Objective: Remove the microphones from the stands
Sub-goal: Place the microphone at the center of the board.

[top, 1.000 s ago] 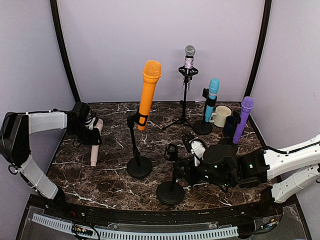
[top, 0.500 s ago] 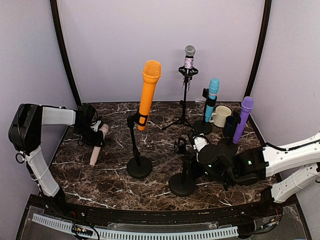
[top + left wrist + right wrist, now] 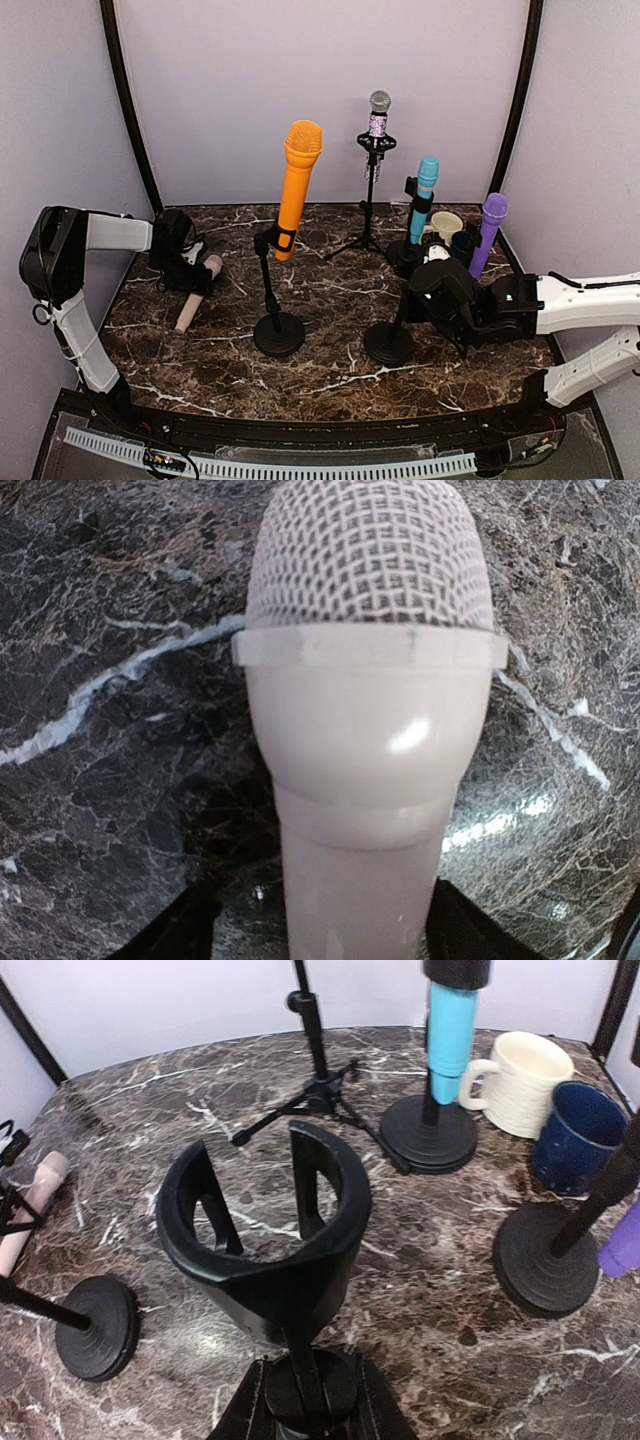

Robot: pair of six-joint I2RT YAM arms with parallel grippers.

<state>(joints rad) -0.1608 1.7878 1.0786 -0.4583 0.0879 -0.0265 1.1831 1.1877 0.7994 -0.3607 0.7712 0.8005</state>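
Microphone (image 3: 365, 740), pale pink, mesh head. We find it lying flat on the dark marble table (image 3: 320, 370), out of any stand. Its handle runs back between the jaws of the left gripper (image 3: 188, 280), and its head points forward, just past the fingertips.

Left gripper: jaws spread, one on each side of the handle. In the wrist view we see bare marble between the handle and the left-hand finger (image 3: 185, 935). The other finger sits very near the handle, and we cannot tell whether it touches, since only its edge shows.

Right gripper (image 3: 312, 1405): jaws pinched on the stem of the empty stand (image 3: 265, 1230), just under its open black clip, which rises directly ahead of the fingertips. The round base (image 3: 388, 345) sits below the jaws.

Ahead of the right jaws:
- tripod stand (image 3: 318, 1080), carrying a silver-headed microphone (image 3: 378, 115)
- blue microphone (image 3: 452, 1025), upright on a round-based stand
- cream mug (image 3: 525, 1080), just beside that stand
- dark blue mug (image 3: 580, 1135), just beside the cream mug

Right of the right jaws: purple microphone (image 3: 486, 235), tilted in its own stand.

Left of the right jaws: orange microphone (image 3: 298, 185), upright in the clip of a round-based stand (image 3: 278, 335). We note the pink microphone well beyond it.
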